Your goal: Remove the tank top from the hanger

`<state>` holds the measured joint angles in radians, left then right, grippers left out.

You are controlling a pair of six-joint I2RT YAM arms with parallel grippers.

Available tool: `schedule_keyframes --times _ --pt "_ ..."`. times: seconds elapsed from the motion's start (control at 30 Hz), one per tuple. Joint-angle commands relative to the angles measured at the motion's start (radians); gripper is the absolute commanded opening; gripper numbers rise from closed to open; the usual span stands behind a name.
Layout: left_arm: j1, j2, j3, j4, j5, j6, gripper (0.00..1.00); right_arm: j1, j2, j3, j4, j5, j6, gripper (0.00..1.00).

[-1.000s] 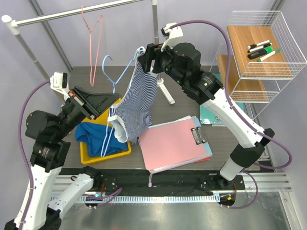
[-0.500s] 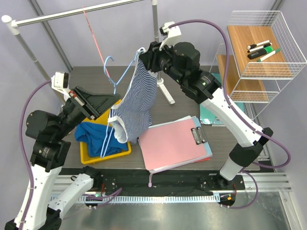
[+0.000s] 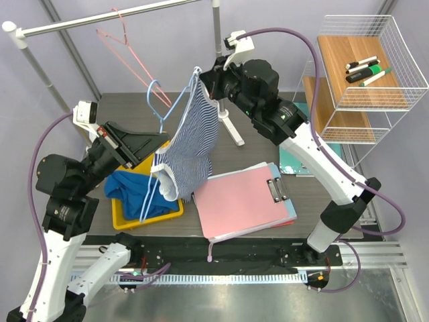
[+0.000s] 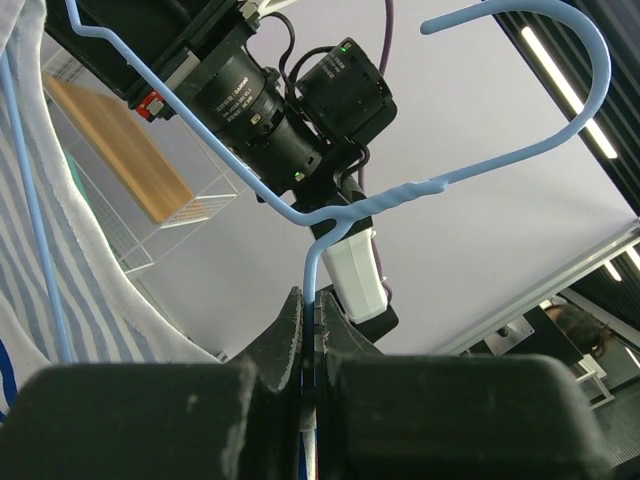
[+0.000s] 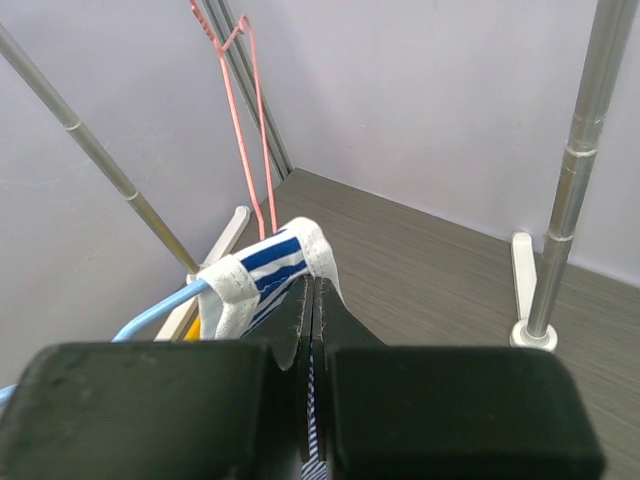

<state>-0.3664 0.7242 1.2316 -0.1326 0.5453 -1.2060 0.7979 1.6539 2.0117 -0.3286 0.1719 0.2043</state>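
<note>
The striped tank top point(image 3: 191, 137) hangs at the centre of the top view, above the desk point(image 3: 124, 107). At its upper end the right end effector point(image 5: 312, 290) pinches its shoulder strap. At its lower left the left end effector point(image 4: 311, 315) is clamped tight on the blue hanger point(image 4: 405, 191).

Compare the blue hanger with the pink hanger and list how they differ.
The blue hanger is clamped at its neck in the left end effector; the pink hanger hangs by its hook from the rail. The blue hanger carries the striped tank top, whose strap the right end effector pinches; the pink hanger is bare. Both are thin wire hangers with a hooked top.
</note>
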Motion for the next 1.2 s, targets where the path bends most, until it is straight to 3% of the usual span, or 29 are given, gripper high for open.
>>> schedule_keyframes --times 0.0,0.03,0.17,0.37,0.6,0.7,0.83,1.17 --pt "-0.005 -0.016 0.012 0.042 0.022 -0.007 0.0 -0.003 -0.068 -0.016 0.042 0.055 -0.013 0.01" --pt "-0.005 -0.016 0.012 0.038 0.019 -0.003 0.0 -0.005 -0.081 -0.025 0.039 0.055 -0.005 0.02" --pt "-0.005 -0.009 0.023 0.011 0.005 0.022 0.0 -0.005 -0.147 -0.088 0.02 -0.052 0.058 0.42" --pt "-0.005 -0.005 0.023 0.004 -0.002 0.037 0.0 -0.005 -0.197 -0.11 0.033 -0.118 0.101 0.55" --pt "-0.005 -0.012 0.028 0.001 0.001 0.033 0.0 -0.005 -0.123 -0.021 -0.006 -0.114 0.089 0.56" --pt "-0.005 -0.012 0.031 -0.004 0.004 0.031 0.0 -0.003 -0.103 -0.005 -0.004 -0.106 0.092 0.51" --pt "-0.005 -0.008 0.032 -0.001 0.012 0.028 0.0 -0.003 -0.085 -0.002 -0.004 -0.126 0.101 0.46" --pt "-0.006 -0.003 0.032 0.01 0.015 0.026 0.0 -0.005 -0.091 -0.053 -0.003 -0.114 0.087 0.45"
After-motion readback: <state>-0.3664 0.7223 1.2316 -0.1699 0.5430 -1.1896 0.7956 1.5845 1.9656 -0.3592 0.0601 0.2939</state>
